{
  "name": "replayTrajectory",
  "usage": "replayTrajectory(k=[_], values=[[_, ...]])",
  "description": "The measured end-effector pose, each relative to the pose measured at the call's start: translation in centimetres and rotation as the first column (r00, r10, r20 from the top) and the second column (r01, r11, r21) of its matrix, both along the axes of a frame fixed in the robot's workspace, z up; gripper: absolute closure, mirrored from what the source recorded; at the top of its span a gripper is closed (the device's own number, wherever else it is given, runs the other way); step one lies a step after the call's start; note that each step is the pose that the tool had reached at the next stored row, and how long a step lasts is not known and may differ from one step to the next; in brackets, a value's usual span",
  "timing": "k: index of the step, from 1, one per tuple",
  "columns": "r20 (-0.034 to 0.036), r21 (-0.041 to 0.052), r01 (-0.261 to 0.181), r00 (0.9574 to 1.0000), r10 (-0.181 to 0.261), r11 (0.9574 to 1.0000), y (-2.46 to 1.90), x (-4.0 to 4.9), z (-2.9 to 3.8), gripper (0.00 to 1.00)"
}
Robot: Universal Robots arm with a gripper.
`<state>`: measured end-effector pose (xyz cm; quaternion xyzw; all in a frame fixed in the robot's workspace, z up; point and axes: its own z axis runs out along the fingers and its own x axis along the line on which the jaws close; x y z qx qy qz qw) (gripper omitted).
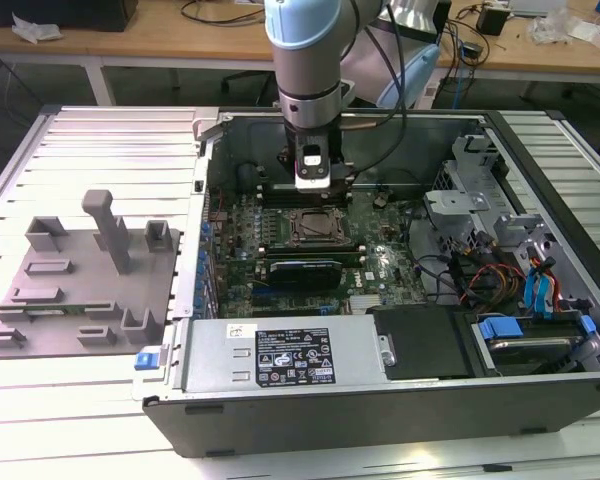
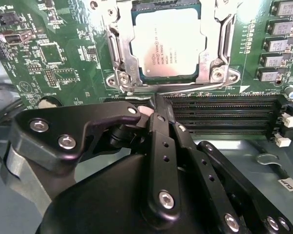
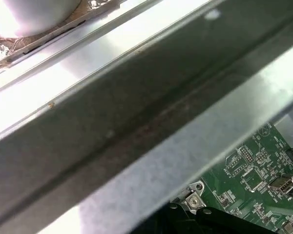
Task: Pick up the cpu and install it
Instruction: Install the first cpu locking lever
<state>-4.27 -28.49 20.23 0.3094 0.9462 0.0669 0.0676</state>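
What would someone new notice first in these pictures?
Probably the arm reaching down into the open computer case, its gripper over the green motherboard. In the second wrist view, the cpu lies in its socket frame, just past the shut fingertips. A grey fixture plate lies at the exterior view's left.

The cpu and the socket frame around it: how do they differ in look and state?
The cpu has a plain silvery-white flat top; the socket frame is bare metal with bolts and cut-outs. The cpu lies seated flat inside; the frame surrounds it on its sides. The cpu is smaller. Both are squarish and sit on the green board, apart from the tool.
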Motion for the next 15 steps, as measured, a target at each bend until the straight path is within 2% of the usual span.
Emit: replayTrajectory(k=[9,15], values=[[0.0000,-0.0013,0.044,0.9990,-0.044,0.9990,0.00,0.00,-0.28,0.89],[0.0001,-0.0012,0.053,0.9986,-0.053,0.9986,0.06,0.00,0.73,0.89]])
